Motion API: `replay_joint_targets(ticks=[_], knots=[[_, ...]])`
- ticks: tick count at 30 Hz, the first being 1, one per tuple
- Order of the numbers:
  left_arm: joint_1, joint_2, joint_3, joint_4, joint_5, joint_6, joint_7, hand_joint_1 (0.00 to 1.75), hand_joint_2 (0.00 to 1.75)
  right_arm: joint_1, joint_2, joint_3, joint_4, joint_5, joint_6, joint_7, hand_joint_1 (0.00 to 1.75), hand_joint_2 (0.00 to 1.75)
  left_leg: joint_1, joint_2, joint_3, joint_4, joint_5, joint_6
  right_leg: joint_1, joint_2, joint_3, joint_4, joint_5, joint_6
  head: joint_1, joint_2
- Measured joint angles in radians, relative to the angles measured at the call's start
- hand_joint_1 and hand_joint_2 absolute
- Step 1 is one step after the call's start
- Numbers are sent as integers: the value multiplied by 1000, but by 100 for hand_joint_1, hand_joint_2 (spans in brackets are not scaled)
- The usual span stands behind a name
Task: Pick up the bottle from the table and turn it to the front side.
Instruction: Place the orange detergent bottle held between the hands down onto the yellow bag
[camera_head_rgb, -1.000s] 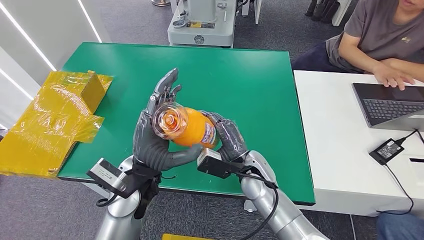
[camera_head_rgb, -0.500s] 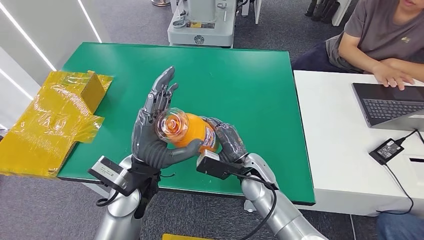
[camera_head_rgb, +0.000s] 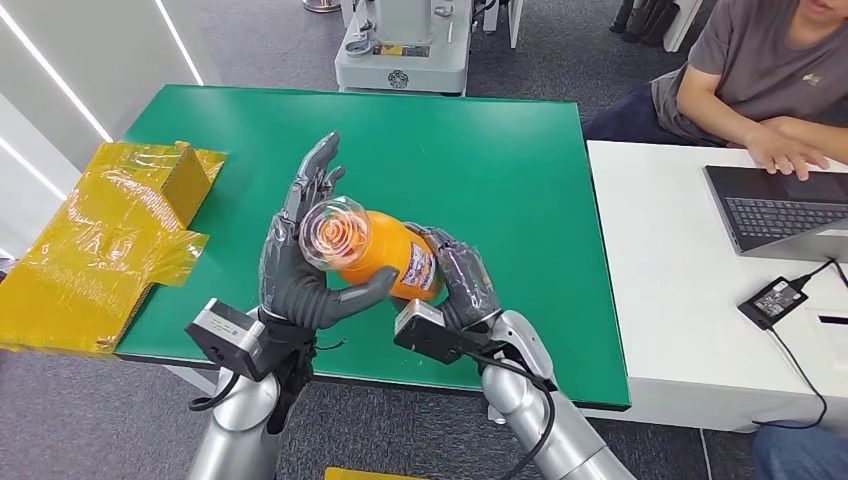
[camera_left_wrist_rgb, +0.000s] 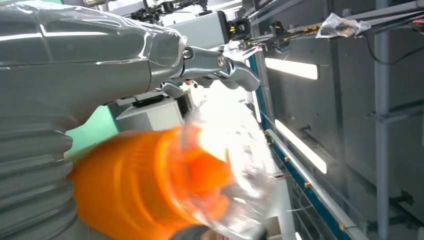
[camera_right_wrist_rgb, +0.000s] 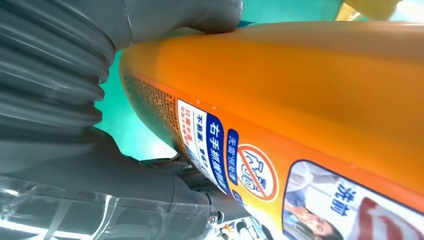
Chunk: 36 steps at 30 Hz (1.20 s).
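Note:
An orange bottle (camera_head_rgb: 385, 262) with a clear cap (camera_head_rgb: 335, 232) hangs lying on its side above the green table (camera_head_rgb: 500, 150), cap end toward me. My right hand (camera_head_rgb: 462, 282) grips its labelled body from the right. My left hand (camera_head_rgb: 292, 268) cups the cap end: its thumb lies under the bottle while its fingers (camera_head_rgb: 315, 175) stand straight up behind the cap, not wrapped round it. The left wrist view has the blurred bottle (camera_left_wrist_rgb: 145, 185) against the palm below the outstretched fingers (camera_left_wrist_rgb: 220, 70). Up close, the right wrist view presents the bottle (camera_right_wrist_rgb: 300, 85) and its label (camera_right_wrist_rgb: 225, 150).
A yellow film-wrapped box (camera_head_rgb: 120, 230) lies at the table's left edge. At the right stands a white table (camera_head_rgb: 660, 260) with a laptop (camera_head_rgb: 780, 210) and a power adapter (camera_head_rgb: 775, 298), where a person (camera_head_rgb: 750, 80) sits. A grey machine (camera_head_rgb: 400, 50) stands behind.
The bottle's cap end has risen and shifted slightly left. My left hand's fingers are still straight behind the cap. My right hand keeps its grip.

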Motion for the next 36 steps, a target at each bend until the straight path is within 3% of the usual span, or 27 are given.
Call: replay_joint_targets(ticks=[8, 10, 12, 14, 36], knots=[[4, -1, 5, 0, -16, 2, 11, 0, 175, 10, 0, 0, -18, 26, 19, 34, 175, 175, 0, 0, 0, 0, 0, 0, 0, 0, 0, 0, 0, 0, 0, 0], [6, -1, 5, 0, -18, 3, 14, 10, 175, 10, 0, 0, -18, 32, 25, 43, 175, 175, 0, 0, 0, 0, 0, 0, 0, 0, 0, 0, 0, 0, 0, 0], [8, -1, 5, -2, -19, 4, 14, 98, 175, 10, 0, 0, -16, 39, 35, 56, 175, 175, 0, 0, 0, 0, 0, 0, 0, 0, 0, 0, 0, 0, 0, 0], [12, -1, 5, -5, -17, 11, 15, 175, 175, 10, 1, 1, -12, 48, 43, 71, 175, 175, 0, 0, 0, 0, 0, 0, 0, 0, 0, 0, 0, 0, 0, 0], [37, -10, 10, -20, -1, 19, 13, 175, 175, 23, 4, 8, -2, 62, 63, 85, 175, 175, 0, 0, 0, 0, 0, 0, 0, 0, 0, 0, 0, 0, 0, 0]])
